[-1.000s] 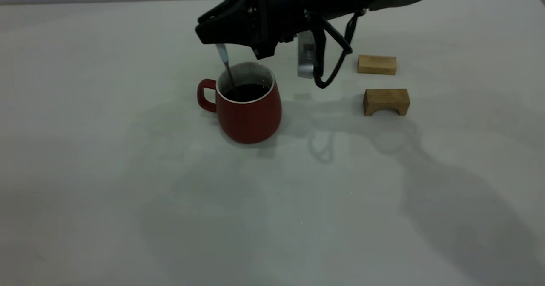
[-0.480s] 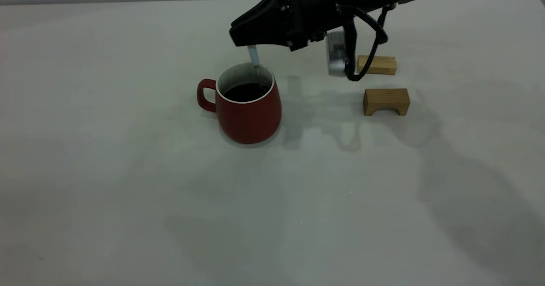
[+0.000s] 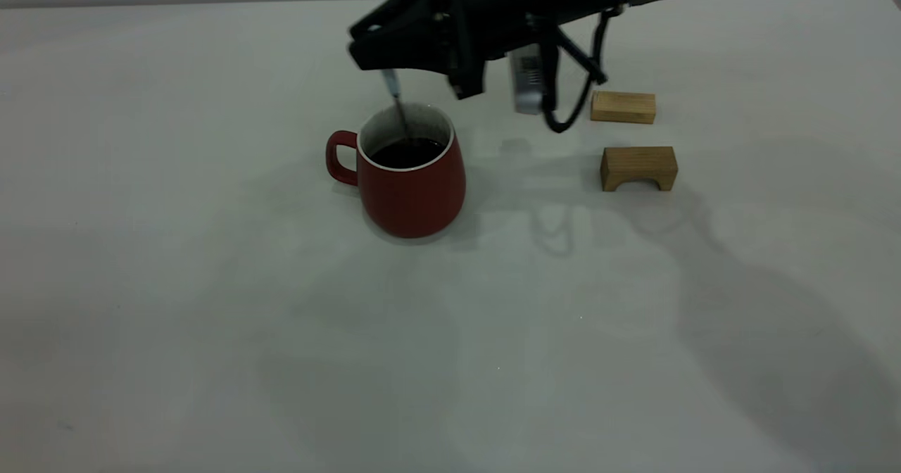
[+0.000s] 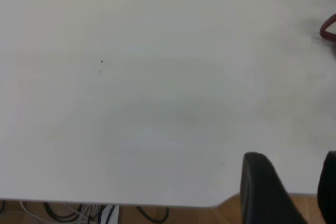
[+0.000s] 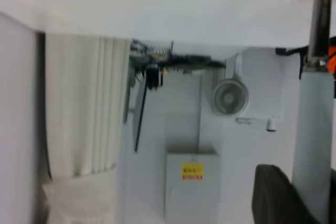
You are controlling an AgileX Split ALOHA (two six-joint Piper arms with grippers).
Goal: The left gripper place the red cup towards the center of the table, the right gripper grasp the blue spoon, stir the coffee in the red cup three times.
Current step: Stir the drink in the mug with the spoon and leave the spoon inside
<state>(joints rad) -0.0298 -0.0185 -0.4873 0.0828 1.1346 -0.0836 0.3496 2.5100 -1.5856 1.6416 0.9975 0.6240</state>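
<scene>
On the counter (image 3: 211, 304) the right hand (image 3: 383, 54), pinching the blue spoon (image 3: 395, 100), has swung back from the far rim so the spoon dips into the coffee (image 3: 407, 153) of the red cup (image 3: 412, 188) again, stirring mid-lap; the left hand (image 4: 286, 192) waits spread at the counter's edge.

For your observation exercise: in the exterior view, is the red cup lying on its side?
No: the red cup stands upright on the table, holding dark coffee with the blue spoon dipping in.
</scene>
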